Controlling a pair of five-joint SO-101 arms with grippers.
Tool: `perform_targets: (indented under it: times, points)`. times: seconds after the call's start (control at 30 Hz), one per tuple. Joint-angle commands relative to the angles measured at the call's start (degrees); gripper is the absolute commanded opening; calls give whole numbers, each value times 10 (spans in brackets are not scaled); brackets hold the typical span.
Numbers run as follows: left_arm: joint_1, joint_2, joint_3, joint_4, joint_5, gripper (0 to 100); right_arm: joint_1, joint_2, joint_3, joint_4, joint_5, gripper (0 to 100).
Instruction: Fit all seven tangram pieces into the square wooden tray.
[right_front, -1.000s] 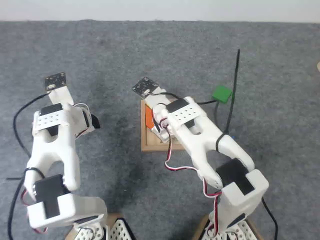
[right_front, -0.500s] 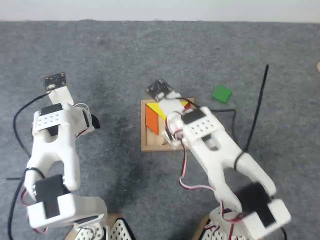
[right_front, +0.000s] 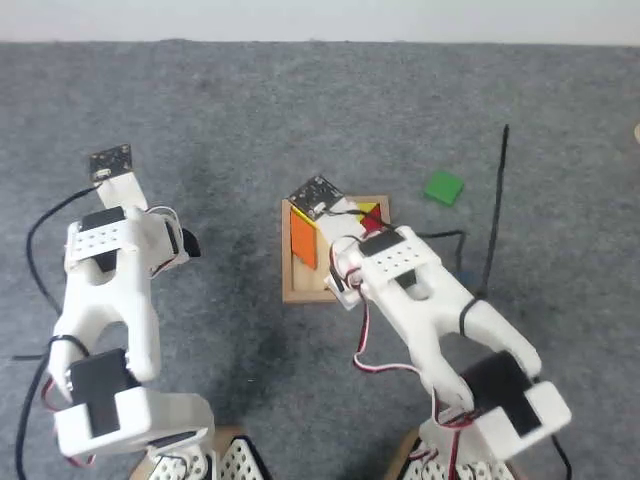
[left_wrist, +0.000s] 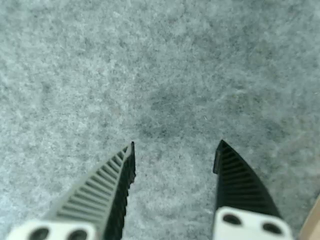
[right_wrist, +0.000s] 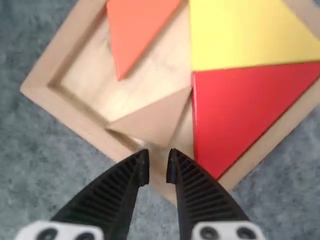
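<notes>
Your right gripper (right_wrist: 157, 157) hangs over the near edge of the tray (right_wrist: 50, 85), jaws all but clenched on nothing, so lift it straight up before swinging or a tip may catch the plain wooden triangle (right_wrist: 150, 120) just inside the rim. The tray also holds the orange parallelogram (right_wrist: 137, 30), yellow triangle (right_wrist: 240, 30) and red triangle (right_wrist: 235, 115). The green square (right_front: 443, 187) lies on the carpet (left_wrist: 160, 60) off its far right corner, and your left gripper (left_wrist: 175, 150) is spread wide, well apart.

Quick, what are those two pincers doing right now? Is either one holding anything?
Left pincer: open, holding nothing.
Right pincer: almost closed, holding nothing, at the tray edge.
</notes>
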Motion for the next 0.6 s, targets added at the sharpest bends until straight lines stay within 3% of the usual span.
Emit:
perform_targets:
  times: [0.0,0.57]
  points:
    - [4,-9,-21,4,4,253,4,34,-48,3,10,87]
    - [4,-10,-21,4,4,253,-40,131,-205,6,10,87]
